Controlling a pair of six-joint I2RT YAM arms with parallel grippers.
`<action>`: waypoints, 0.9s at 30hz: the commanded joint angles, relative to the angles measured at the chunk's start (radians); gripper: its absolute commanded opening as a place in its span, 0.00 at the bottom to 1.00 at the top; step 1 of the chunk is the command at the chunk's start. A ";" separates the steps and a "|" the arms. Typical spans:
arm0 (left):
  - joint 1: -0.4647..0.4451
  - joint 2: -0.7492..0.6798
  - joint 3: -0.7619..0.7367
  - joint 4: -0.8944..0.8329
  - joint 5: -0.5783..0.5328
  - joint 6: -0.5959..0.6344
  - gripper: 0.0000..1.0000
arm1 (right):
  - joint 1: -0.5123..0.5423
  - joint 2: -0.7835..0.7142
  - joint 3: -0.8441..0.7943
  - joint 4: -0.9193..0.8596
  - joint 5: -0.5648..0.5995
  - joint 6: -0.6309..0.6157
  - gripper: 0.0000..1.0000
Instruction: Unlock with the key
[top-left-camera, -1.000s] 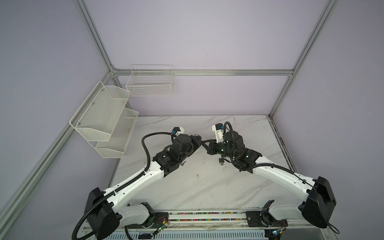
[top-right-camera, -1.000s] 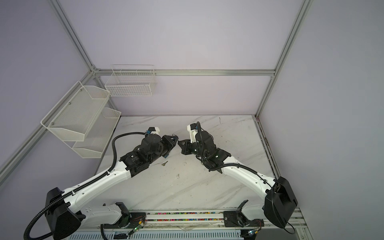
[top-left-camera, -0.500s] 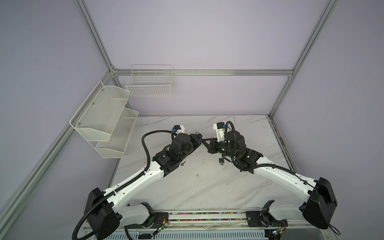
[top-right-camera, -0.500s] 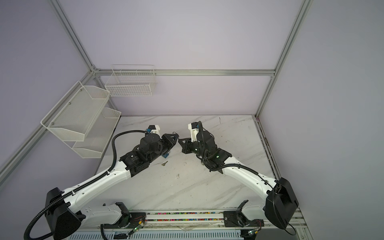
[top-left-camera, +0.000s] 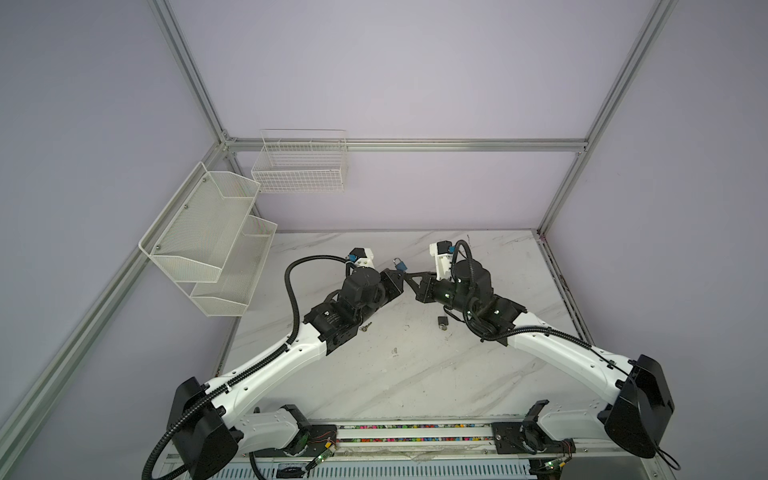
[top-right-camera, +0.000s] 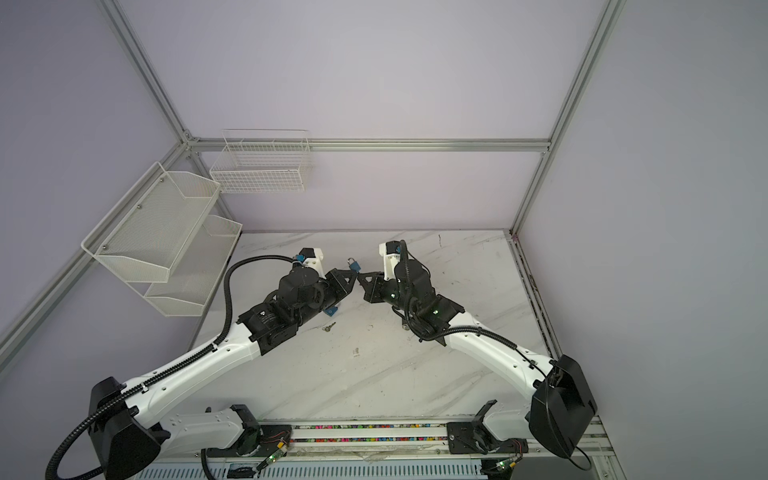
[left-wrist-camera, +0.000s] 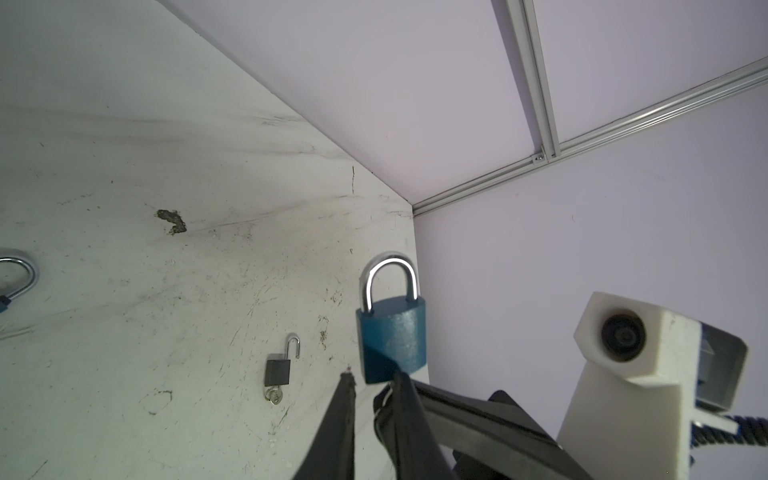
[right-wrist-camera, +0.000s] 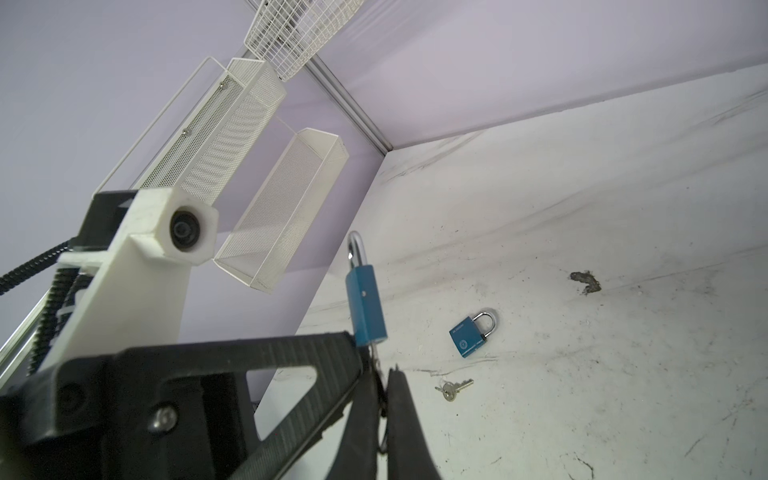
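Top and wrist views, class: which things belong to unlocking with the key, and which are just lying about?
In the job: blue padlock, held up by its key; key in the right tool, at the lock's underside.
Lying about: second blue padlock; loose key; black padlock, shackle open; wire basket; mesh shelves.

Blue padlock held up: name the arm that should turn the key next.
Left, most likely. The right gripper is shut on the key seated under the raised blue padlock, whose shackle is closed. The left gripper is part open just below the lock, about to take the key.
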 joint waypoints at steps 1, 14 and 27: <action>0.012 -0.032 0.002 -0.023 0.012 0.053 0.21 | 0.008 -0.052 0.001 0.113 -0.002 -0.051 0.00; 0.045 -0.073 0.087 -0.061 0.019 0.066 0.47 | 0.008 -0.062 -0.005 0.011 0.113 -0.288 0.00; 0.043 0.063 0.246 -0.012 0.057 0.070 0.63 | 0.025 -0.010 0.049 -0.052 0.153 -0.338 0.00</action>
